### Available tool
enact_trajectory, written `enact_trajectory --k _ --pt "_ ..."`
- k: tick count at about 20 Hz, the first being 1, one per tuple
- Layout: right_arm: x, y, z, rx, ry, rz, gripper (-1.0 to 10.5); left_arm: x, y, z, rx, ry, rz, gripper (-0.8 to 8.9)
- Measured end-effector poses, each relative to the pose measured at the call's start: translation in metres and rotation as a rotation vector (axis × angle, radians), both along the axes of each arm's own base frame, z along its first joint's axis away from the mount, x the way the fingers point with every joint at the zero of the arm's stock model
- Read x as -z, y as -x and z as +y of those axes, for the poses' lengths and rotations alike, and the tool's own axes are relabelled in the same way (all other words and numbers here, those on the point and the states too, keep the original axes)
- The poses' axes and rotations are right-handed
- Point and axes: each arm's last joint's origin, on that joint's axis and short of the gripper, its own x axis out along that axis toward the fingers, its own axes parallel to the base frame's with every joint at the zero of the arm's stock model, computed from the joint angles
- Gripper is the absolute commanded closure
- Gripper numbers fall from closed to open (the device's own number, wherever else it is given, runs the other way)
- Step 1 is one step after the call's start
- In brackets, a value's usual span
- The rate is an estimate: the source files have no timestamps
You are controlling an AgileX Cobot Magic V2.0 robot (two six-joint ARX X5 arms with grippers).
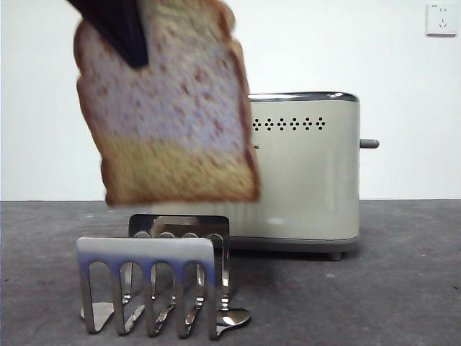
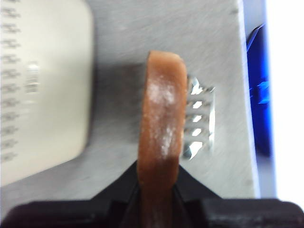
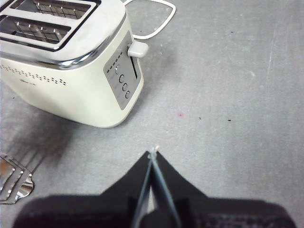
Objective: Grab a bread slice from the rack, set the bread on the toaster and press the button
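My left gripper [image 2: 158,183] is shut on the slice of bread [image 2: 161,123], which shows edge-on with its brown crust. In the front view the slice of bread [image 1: 169,115] hangs tilted in the air above the steel rack [image 1: 155,277], held from the top by the dark left gripper [image 1: 119,29]. The cream toaster [image 1: 306,166] stands behind and to the right, its grey button [image 1: 369,143] sticking out of the right end. My right gripper [image 3: 153,154] is shut on nothing, over bare table near the toaster [image 3: 66,66] and its button [image 3: 137,49].
The rack [image 2: 199,118] lies below the bread on the grey table [image 1: 403,281]. A white wall socket [image 1: 440,19] is at the upper right. A white cable [image 3: 152,19] loops on the table behind the toaster. A blue object [image 2: 259,90] sits past the table edge.
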Motion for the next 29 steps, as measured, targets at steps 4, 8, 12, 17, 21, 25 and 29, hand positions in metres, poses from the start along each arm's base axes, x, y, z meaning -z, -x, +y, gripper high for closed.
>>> enact_trajectory --k 4,8,12,17,21,25,29 --pt "0.0 -0.002 0.0 0.0 0.0 0.008 9.5 -0.039 0.002 0.004 0.066 0.041 -0.096 8.23" --pt "0.003 -0.01 0.0 -0.003 -0.001 0.048 9.5 -0.09 0.006 0.011 0.095 0.106 -0.212 8.24" --pt "0.006 -0.022 0.002 -0.068 -0.022 0.089 9.5 -0.123 -0.005 0.004 0.078 0.131 -0.307 8.24" --pt "0.009 -0.031 0.004 -0.126 -0.04 0.122 9.5 -0.129 -0.038 -0.017 0.05 0.116 -0.306 8.25" --pt "0.009 -0.031 0.004 -0.155 -0.04 0.117 9.5 -0.117 -0.076 -0.027 0.006 0.083 -0.248 8.25" --pt "0.008 -0.031 0.005 -0.18 -0.06 0.115 9.5 -0.107 -0.101 -0.028 -0.031 0.069 -0.216 8.25" --pt "0.008 -0.03 0.006 -0.192 -0.07 0.115 9.5 -0.099 -0.11 -0.032 -0.015 0.061 -0.187 8.25"
